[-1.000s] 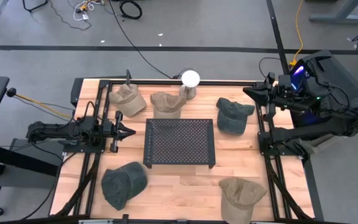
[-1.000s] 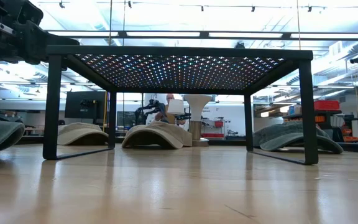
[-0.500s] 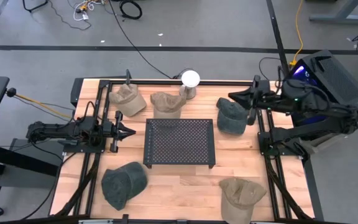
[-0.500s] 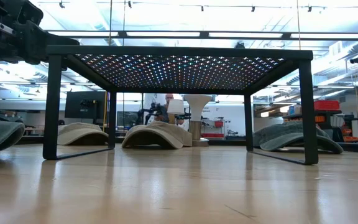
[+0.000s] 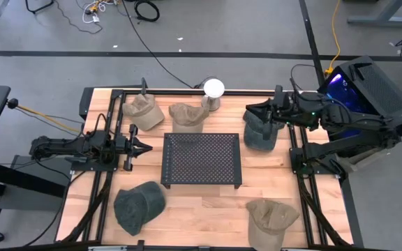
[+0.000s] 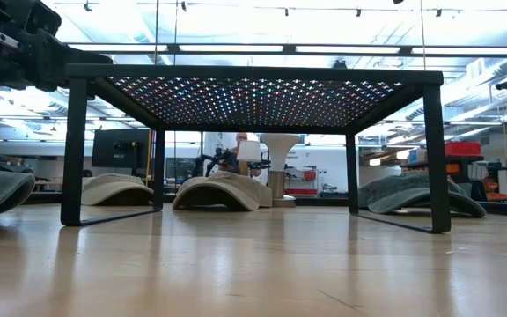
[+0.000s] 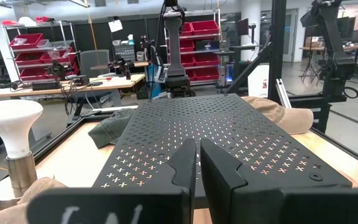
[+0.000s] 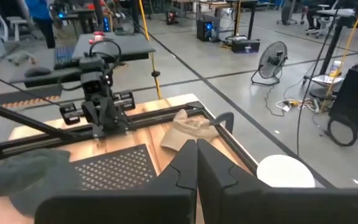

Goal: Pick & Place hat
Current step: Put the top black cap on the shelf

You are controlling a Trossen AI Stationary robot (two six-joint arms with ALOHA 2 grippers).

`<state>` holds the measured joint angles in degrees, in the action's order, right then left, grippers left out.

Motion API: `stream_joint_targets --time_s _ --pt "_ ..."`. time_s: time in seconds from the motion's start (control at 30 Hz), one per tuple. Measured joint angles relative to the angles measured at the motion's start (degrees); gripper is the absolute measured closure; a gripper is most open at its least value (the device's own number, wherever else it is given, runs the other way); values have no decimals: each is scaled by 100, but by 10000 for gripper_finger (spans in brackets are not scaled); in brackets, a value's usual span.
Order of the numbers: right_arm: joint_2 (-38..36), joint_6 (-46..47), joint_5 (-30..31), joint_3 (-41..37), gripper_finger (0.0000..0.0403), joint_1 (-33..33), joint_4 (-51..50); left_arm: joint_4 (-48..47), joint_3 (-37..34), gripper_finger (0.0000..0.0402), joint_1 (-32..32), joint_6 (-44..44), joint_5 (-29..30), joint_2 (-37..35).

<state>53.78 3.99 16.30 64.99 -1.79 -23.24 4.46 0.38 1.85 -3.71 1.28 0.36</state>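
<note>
Right hand (image 5: 251, 116) over rumpled dark-green hat (image 5: 259, 132)

Wooden table (image 5: 208, 206), loaded.
Five hats, black perforated rack (image 5: 202, 158) at centre, white lamp (image 5: 213, 90) at far edge.

Right gripper (image 5: 249, 113) has swung in from the table's right edge, fingers together, now over the dark green hat (image 5: 260, 131) at far right.

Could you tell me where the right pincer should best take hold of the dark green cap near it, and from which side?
Probably the crown of the dark green fabric cap, from straight above: it lies dome-up on the wooden table, and the right pincer is over its far edge. Soft cloth should bunch between fingers.
</note>
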Motion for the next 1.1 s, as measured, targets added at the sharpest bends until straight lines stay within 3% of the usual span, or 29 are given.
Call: stream_joint_targets --time_s 0.33,0.57,0.93,1.1 --pt "306 -391 70 0 399 -34 -250 1 0 372 0 0 2 0" --pt "341 111 -431 0 390 -837 -790 -1 0 372 0 -1 1 0" --pt "522 1469 -690 4 303 -2279 -2343 0 0 372 0 -1 1 -1" --pt "744 1675 -786 4 260 -2685 -3155 1 0 372 0 0 2 -2"
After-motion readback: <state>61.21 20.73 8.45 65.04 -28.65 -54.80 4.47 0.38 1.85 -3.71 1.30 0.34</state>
